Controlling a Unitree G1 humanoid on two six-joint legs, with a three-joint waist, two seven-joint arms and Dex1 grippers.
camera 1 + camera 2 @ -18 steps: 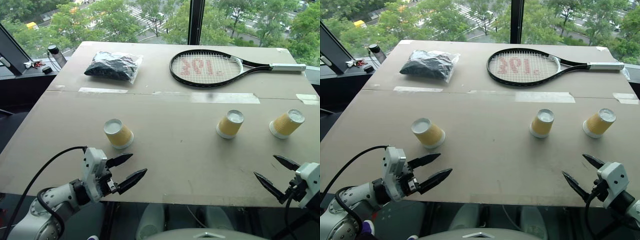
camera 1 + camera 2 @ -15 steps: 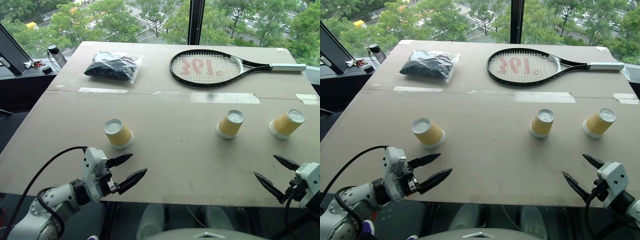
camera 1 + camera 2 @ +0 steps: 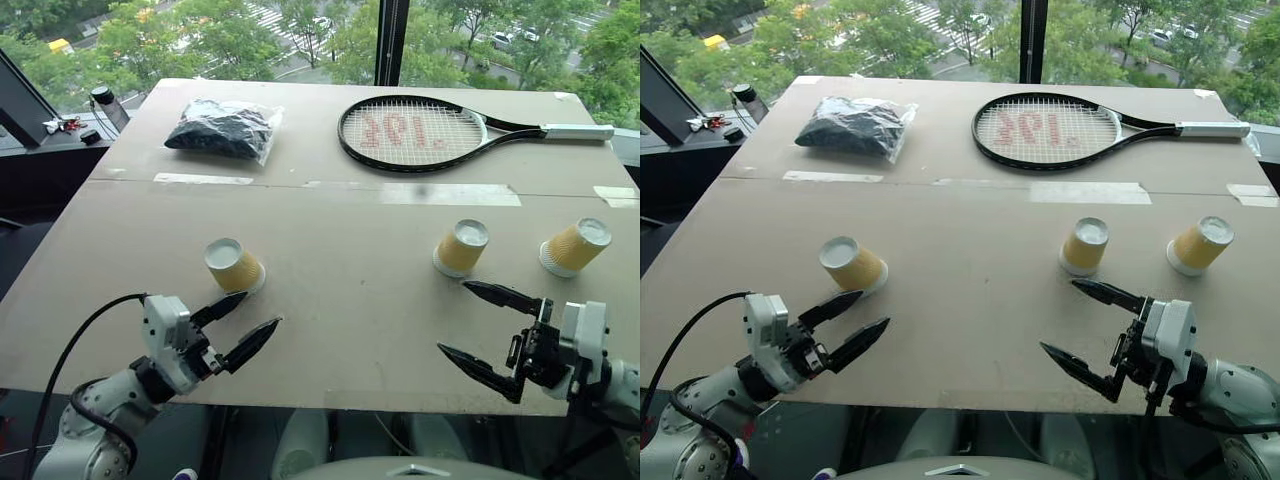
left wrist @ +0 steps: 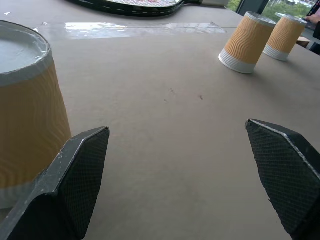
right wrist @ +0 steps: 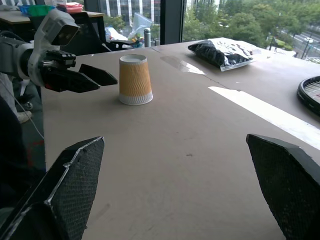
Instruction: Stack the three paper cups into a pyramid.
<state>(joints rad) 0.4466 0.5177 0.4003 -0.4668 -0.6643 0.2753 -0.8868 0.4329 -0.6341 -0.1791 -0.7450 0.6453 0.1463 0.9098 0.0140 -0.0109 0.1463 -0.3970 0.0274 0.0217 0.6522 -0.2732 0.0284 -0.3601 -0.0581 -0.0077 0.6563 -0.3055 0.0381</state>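
Head views: three paper cups stand upside down on the table (image 3: 330,300), all nearer the robot than the racket (image 3: 415,135); left cup (image 3: 233,266) well apart from the middle cup (image 3: 461,247) and right cup (image 3: 575,245); no pyramid yet. Left gripper (image 3: 238,322) just short of the left cup, jaws apart, empty; right gripper (image 3: 485,330) near the middle cup, jaws wide, empty.

Left wrist view: the left cup sits against one finger's side, not between the two; closing here would likely nudge or tip it.

Right wrist view: the left cup stands far across the board beside the other gripper.

Risks: thin ribbed paper, tapered, light; a hard squeeze could crush it; smooth board lets cups slide; narrow tops make stacking touchy.
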